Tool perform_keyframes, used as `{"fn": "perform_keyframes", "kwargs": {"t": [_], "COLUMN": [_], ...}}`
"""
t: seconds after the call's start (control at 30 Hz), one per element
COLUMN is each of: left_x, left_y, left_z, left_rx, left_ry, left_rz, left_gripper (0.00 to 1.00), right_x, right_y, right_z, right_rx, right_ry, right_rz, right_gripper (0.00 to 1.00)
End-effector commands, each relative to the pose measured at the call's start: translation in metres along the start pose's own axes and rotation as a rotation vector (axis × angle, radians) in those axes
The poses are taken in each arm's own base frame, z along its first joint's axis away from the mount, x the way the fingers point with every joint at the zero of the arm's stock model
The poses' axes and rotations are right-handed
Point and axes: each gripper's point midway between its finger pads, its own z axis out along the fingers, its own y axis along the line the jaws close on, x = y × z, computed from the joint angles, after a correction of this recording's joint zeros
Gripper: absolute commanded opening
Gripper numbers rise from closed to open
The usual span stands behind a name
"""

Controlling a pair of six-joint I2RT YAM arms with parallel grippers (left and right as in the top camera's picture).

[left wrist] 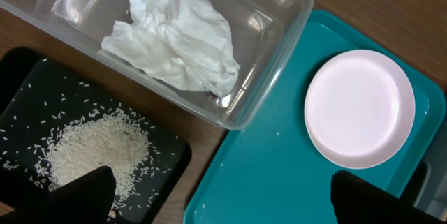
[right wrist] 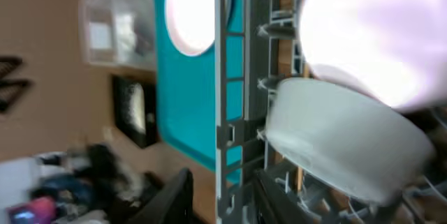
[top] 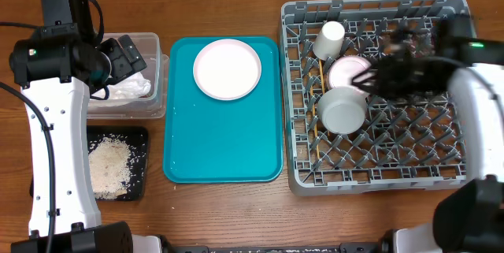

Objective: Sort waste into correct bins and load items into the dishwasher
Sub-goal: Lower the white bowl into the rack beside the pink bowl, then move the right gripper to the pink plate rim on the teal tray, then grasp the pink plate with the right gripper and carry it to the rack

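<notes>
Starting at the near edge of the tabletop [top: 228, 213], the black tray [top: 140, 136] is holding a heap of rice [top: 109, 166], so that bit of sorting is looking done. Over in the dish rack [top: 370, 186], the whitish bowl [top: 342, 111] is sitting mouth-down nearest the robot. Just beyond it, the right end effector [right wrist: 220, 199] is hovering at a pinkish dish [top: 346, 70], which is leaning against the bowl. The wrist view is blurring badly, but the jaws are showing apart with nothing clamped between them, so this is reading as a let-go.

The trick now is pulling straight up and clear before swinging away. Any sideways drag is risking a knock to that leaning dish or the bowl beside it.

Farther back on the left, the clear tub [left wrist: 276, 70] is holding the crumpled napkin [left wrist: 174, 39]. The left end effector [left wrist: 230, 196] is hanging above it, spread wide and empty. The pale plate [top: 227, 68] is waiting at the far end of the teal tray [top: 224, 150], well apart from the rack. It is probably calling for a rim pinch and a slot between upright pegs. Farthest off, the cup [top: 329, 39] is lying in the rack's back corner.
</notes>
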Motion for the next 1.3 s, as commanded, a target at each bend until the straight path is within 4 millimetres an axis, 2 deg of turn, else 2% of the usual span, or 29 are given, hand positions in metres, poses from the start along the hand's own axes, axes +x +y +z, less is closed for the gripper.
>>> {"fn": "perform_keyframes", "kwargs": {"t": [0.0,0.17,0.23,0.3,0.43,0.5,0.63,0.83,1.0,1.27], "left_x": [-0.005,-0.005,-0.005,-0.005,-0.005,-0.005,-0.005,-0.005,-0.005,-0.005], "left_y": [0.001,0.001,0.001,0.001,0.001,0.001,0.001,0.001,0.001,0.001], "left_z": [-0.004,-0.004,-0.004,-0.004,-0.004,-0.004,-0.004,-0.004,-0.004,-0.004], "left_rx": [0.0,0.0,0.0,0.0,0.0,0.0,0.0,0.0,0.0,0.0], "left_ry": [-0.018,-0.018,-0.018,-0.018,-0.018,-0.018,-0.018,-0.018,-0.018,-0.018], "left_rz": [0.001,0.001,0.001,0.001,0.001,0.001,0.001,0.001,0.001,0.001], "left_gripper": [1.0,1.0,1.0,1.0,1.0,1.0,1.0,1.0,1.0,1.0], "right_x": [-0.001,-0.003,-0.004,-0.006,-0.006,-0.001,0.0,-0.003,0.004,0.007], "right_y": [0.028,0.097,0.12,0.142,0.168,0.177,0.174,0.143,0.129,0.103], "right_z": [0.037,0.097,0.114,0.13,0.159,0.181,0.223,0.28,0.322,0.353], "right_rx": [0.184,0.252,0.299,0.371,0.423,0.401,0.39,0.424,0.382,0.392], "right_ry": [0.002,-0.076,-0.138,-0.227,-0.324,-0.314,-0.299,-0.249,-0.189,-0.159], "right_rz": [-0.063,-0.368,-0.481,-0.582,-0.688,-0.758,-0.799,-0.865,-0.991,-1.008], "right_gripper": [0.3,0.32,0.37,0.47,0.61,0.61,0.61,0.61,0.61,0.61]}}
